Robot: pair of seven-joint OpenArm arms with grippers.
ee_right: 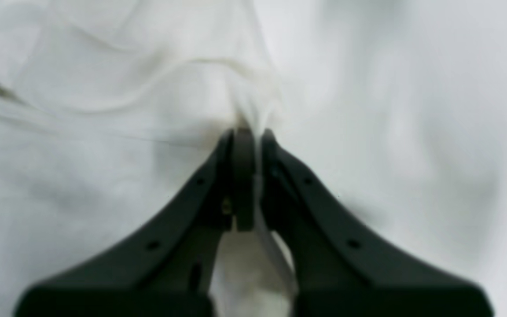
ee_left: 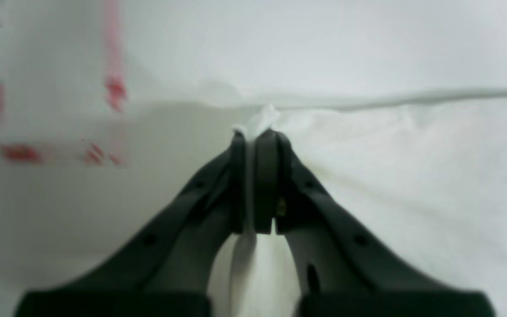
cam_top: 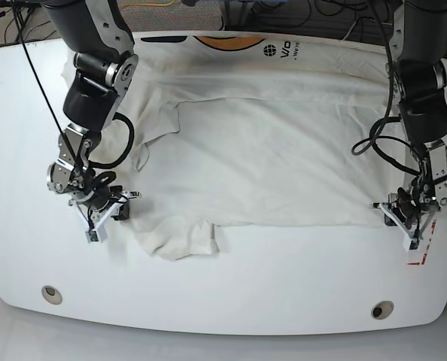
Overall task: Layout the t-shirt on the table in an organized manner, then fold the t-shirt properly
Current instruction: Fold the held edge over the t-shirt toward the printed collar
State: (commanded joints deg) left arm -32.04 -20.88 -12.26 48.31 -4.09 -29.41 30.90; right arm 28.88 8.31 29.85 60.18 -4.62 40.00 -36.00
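Observation:
The white t-shirt (cam_top: pixel 284 150) lies spread across the table (cam_top: pixel 284 278), with an orange graphic and black lettering at its far edge. Its near left part is bunched and folded over. My right gripper (cam_top: pixel 117 206) is at the shirt's left edge. In the right wrist view it (ee_right: pixel 252 131) is shut on a pinch of wrinkled white fabric (ee_right: pixel 104 132). My left gripper (cam_top: pixel 400 213) is at the shirt's near right corner. In the left wrist view it (ee_left: pixel 255 134) is shut on the cloth edge (ee_left: pixel 412 176), low over the table.
Red tape marks (cam_top: pixel 423 254) lie just beside the left gripper, and they also show in the left wrist view (ee_left: pixel 112 88). Two small round holes (cam_top: pixel 51 294) (cam_top: pixel 381 309) sit near the table's front edge. Cables hang behind the table's far edge.

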